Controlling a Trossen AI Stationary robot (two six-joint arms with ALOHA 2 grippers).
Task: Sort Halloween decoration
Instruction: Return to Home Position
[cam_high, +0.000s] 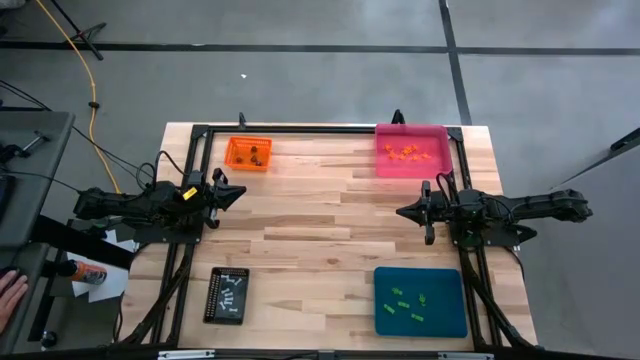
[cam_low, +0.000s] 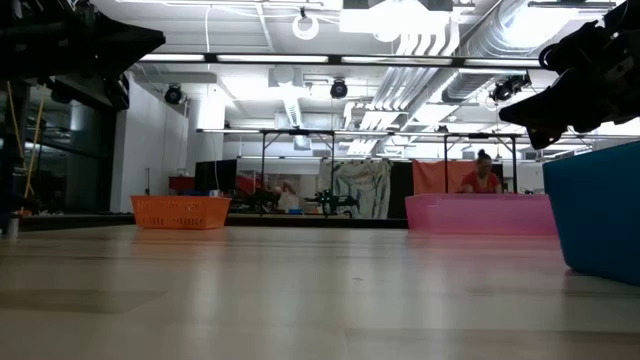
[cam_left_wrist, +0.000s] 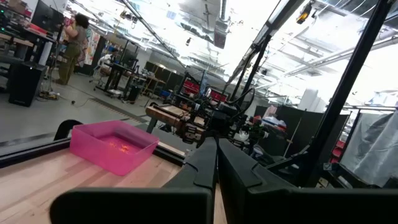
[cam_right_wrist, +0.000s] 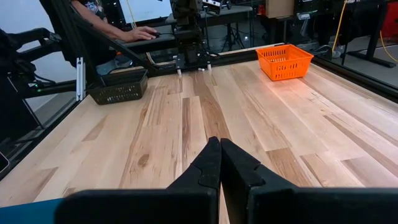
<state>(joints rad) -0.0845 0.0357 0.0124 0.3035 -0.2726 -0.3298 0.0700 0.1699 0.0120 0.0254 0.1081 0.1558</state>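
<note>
Halloween decoration bits (cam_high: 403, 304) look tiny, light and hard; best pinched across the middle. Left claw (cam_high: 238, 192) and right claw (cam_high: 402, 212) hang over the desk (cam_high: 330, 230), closed and empty.

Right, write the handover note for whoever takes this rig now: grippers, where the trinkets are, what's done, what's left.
Grippers: the left gripper is shut and empty, raised over the table's left side; the right gripper is shut and empty, raised over its right side.
Things: dark brown trinkets in the orange tray, orange trinkets in the pink tray, white trinkets in the black tray, green trinkets in the teal tray.
Done: no loose trinket shows on the table.
Left: apparently only parking the arms.
</note>
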